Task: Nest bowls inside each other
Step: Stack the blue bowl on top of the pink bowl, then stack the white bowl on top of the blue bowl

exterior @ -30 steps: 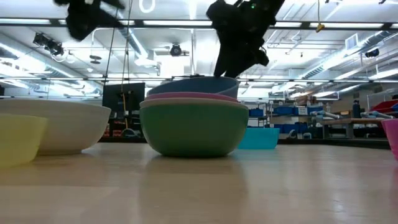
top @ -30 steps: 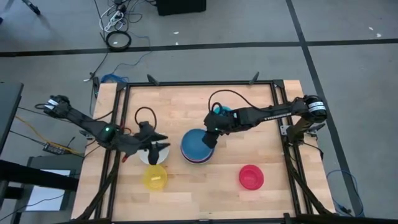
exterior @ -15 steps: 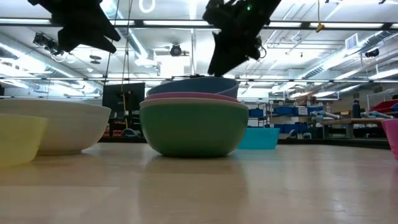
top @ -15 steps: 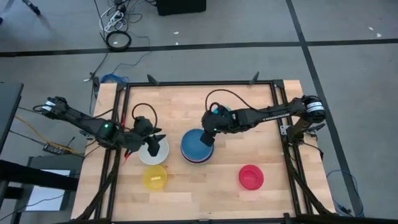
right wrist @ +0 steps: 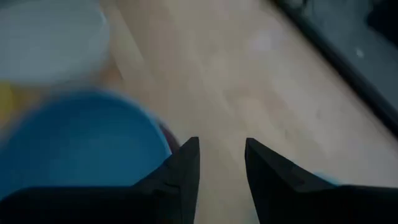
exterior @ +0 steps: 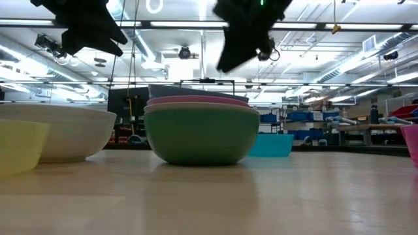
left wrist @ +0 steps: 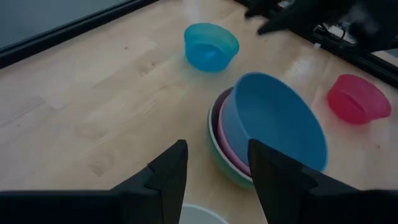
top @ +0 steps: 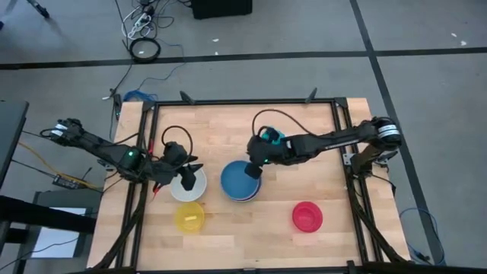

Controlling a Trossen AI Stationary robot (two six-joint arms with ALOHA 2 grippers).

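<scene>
A blue bowl (top: 240, 181) sits nested in a pink bowl (exterior: 196, 102), which sits in a green bowl (exterior: 202, 134) at mid table. My right gripper (right wrist: 222, 142) hovers open just above the stack's far rim, with nothing between its fingers. My left gripper (left wrist: 217, 144) stands open over the white bowl (top: 183, 189), left of the stack, and touches nothing. A yellow bowl (top: 189, 216) stands by the near edge. A red bowl (top: 307, 216) stands at the near right. The small cyan bowl (left wrist: 211, 46) stands behind the stack, partly under my right arm.
Black frame rails (top: 243, 102) run along the table's far and side edges. Bare wood lies between the stack and the red bowl, and along the near edge. In the low view the room's shelves and lights show behind the table.
My right gripper has risen from the blue bowl's far rim and stands clear of it. The blue bowl, which stood tilted and high in the stack, has dropped lower into the pink bowl but still sits tilted. My left gripper has drawn back a little over the white bowl and tipped.
</scene>
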